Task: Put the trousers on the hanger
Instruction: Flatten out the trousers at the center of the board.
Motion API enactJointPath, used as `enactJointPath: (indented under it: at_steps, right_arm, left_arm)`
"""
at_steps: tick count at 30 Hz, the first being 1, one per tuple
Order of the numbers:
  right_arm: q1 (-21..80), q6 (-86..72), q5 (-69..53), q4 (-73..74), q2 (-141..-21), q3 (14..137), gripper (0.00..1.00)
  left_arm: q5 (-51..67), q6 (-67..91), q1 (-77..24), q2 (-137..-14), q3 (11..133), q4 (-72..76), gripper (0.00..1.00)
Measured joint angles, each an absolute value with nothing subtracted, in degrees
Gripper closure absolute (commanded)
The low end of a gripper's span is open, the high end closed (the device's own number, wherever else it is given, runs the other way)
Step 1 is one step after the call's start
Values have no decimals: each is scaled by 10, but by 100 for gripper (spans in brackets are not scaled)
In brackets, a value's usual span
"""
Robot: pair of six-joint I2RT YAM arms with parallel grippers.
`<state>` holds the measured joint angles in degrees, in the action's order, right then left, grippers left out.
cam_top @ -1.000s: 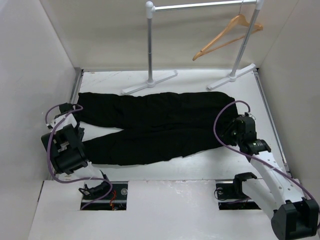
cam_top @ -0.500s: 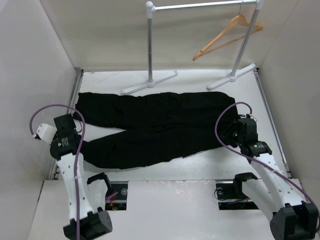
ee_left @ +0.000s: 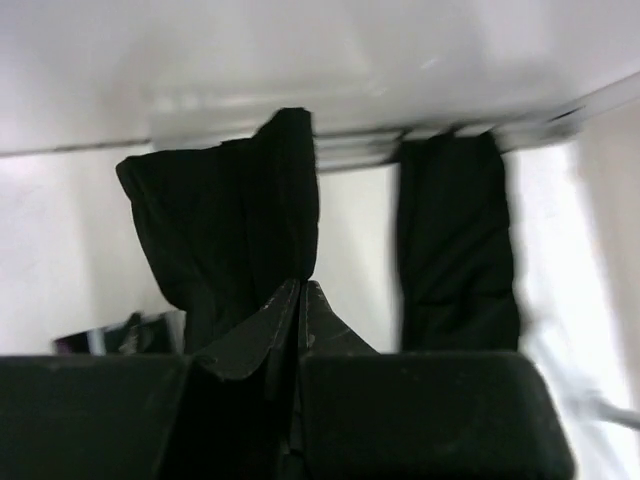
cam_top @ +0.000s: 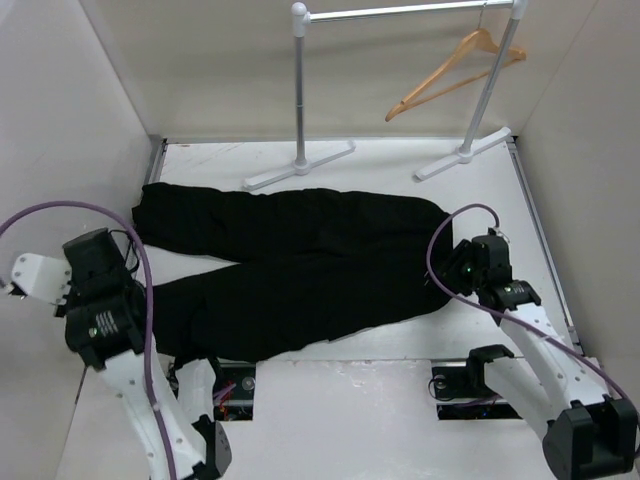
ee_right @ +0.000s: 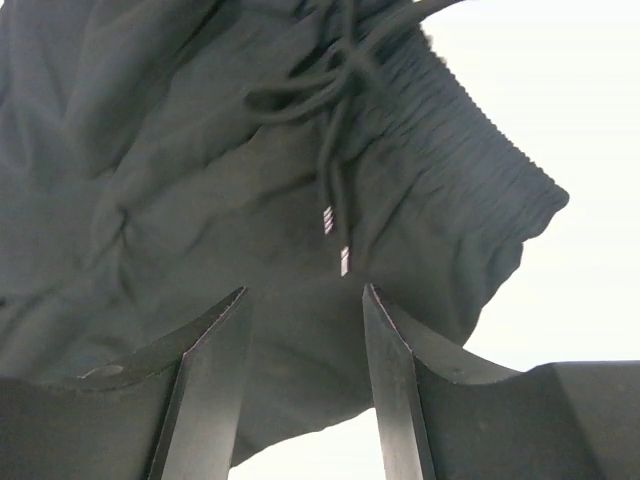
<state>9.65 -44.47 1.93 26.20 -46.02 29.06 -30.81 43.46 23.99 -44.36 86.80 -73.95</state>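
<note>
The black trousers (cam_top: 310, 260) lie flat across the table, waist to the right and leg ends to the left. The wooden hanger (cam_top: 455, 70) hangs on the rail at the back right. My left arm (cam_top: 95, 300) is raised at the left edge. In the left wrist view my left gripper (ee_left: 300, 285) is shut, with the hem of one trouser leg (ee_left: 230, 220) drawn into its tips. The other leg (ee_left: 455, 240) lies free beside it. My right gripper (ee_right: 304, 290) is open just above the waistband and its drawstring (ee_right: 335, 200).
The silver clothes rail (cam_top: 400, 12) stands on two posts with flat feet (cam_top: 300, 165) (cam_top: 462, 155) at the back of the table. White walls close in the left, right and back sides. Two cut-outs hold the arm bases at the near edge.
My left arm has swung up and to the left, and the trousers have slid leftward with it. The right jaws have widened, and the waist has drawn slightly away from the right gripper.
</note>
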Motion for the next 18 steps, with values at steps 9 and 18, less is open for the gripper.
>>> enactJointPath:
  at_steps: [9, 18]
  right_arm:
    - [18, -429, 32, 261, -538, 314, 35]
    - [3, -417, 74, 223, -713, 442, 31]
  left_arm:
    - [-317, 441, 207, -616, 673, -690, 100]
    - [-321, 464, 227, -867, 657, -499, 100]
